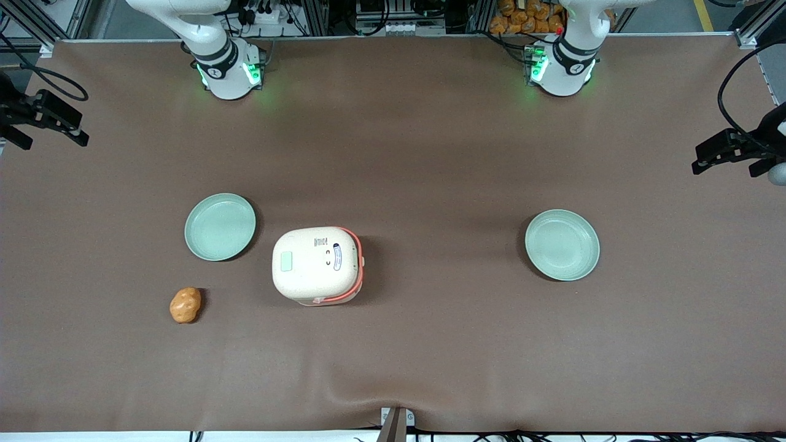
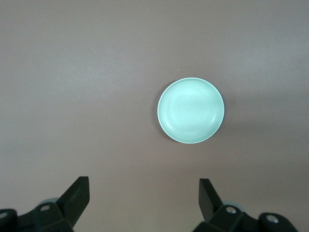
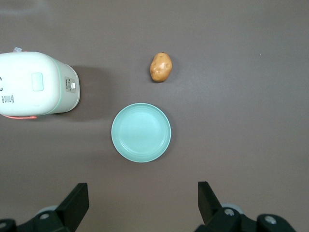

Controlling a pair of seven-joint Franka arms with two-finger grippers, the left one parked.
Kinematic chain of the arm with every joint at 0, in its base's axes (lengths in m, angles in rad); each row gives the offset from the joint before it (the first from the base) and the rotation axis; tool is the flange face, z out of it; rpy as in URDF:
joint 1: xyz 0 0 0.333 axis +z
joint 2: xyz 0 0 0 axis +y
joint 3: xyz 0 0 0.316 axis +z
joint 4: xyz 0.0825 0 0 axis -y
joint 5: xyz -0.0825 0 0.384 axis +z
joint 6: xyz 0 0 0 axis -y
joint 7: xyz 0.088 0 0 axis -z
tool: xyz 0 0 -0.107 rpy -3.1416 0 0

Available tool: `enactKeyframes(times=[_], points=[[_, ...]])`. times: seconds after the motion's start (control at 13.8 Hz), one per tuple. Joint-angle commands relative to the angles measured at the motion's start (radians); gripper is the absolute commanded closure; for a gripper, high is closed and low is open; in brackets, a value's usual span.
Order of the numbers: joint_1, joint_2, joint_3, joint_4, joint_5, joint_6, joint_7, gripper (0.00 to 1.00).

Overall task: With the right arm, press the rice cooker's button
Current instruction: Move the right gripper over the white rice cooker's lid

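Observation:
The rice cooker [image 1: 316, 264] stands with its lid down near the middle of the brown table; it is cream with orange-red trim and a printed label on the lid. It also shows in the right wrist view [image 3: 36, 84], with a small control panel [image 3: 71, 87] on its pale green side. My right gripper [image 1: 54, 138] hangs high at the working arm's end of the table, well apart from the cooker. In its own view the gripper [image 3: 142, 191] is open and empty, with a pale green plate in view below.
A pale green plate [image 1: 220, 226] lies beside the cooker, between it and my gripper [image 3: 141, 132]. An orange-brown potato [image 1: 185, 305] lies nearer the front camera than that plate [image 3: 161, 67]. A second green plate [image 1: 562, 244] lies toward the parked arm's end.

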State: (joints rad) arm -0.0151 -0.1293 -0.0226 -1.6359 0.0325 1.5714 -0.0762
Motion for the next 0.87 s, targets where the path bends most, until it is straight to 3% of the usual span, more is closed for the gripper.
enactKeyframes(times=[0.0, 0.22, 0.43, 0.58, 0.8], points=[[0.003, 0.011, 0.001, 0.018, 0.0, -0.031, 0.0, 0.0], [0.023, 0.03, 0.004, 0.025, 0.012, -0.018, 0.0, 0.0], [0.118, 0.08, 0.003, 0.033, 0.01, 0.053, 0.022, 0.0], [0.2, 0.096, 0.004, 0.034, -0.006, 0.099, 0.139, 0.0], [0.259, 0.146, 0.004, 0.04, 0.012, 0.189, 0.182, 0.0]])
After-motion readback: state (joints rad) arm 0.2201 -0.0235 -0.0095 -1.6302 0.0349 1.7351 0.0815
